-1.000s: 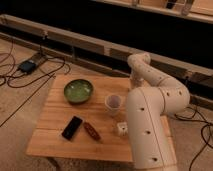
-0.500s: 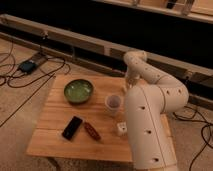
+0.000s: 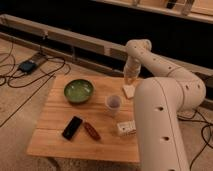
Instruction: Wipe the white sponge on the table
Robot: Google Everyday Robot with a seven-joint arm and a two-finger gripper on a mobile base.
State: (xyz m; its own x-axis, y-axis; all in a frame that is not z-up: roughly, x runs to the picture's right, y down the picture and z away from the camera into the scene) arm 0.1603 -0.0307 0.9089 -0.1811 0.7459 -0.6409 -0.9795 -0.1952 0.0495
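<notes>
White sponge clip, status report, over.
End effector high at the table's far edge, well above the thin flat off-white sponge. Pale wooden plank table. White cup close beside sponge.

Saw warm, dim indoor light, seemingly from overhead. Table (image 3: 55,135) top was brightest patch; wall behind was near black. Pale arm (image 3: 165,105) carried soft sheen, no hard glare. Gripper (image 3: 131,79) sat at far table edge, well above white sponge (image 3: 129,91), its underside shaded. I noted dark shadow under table.
</notes>
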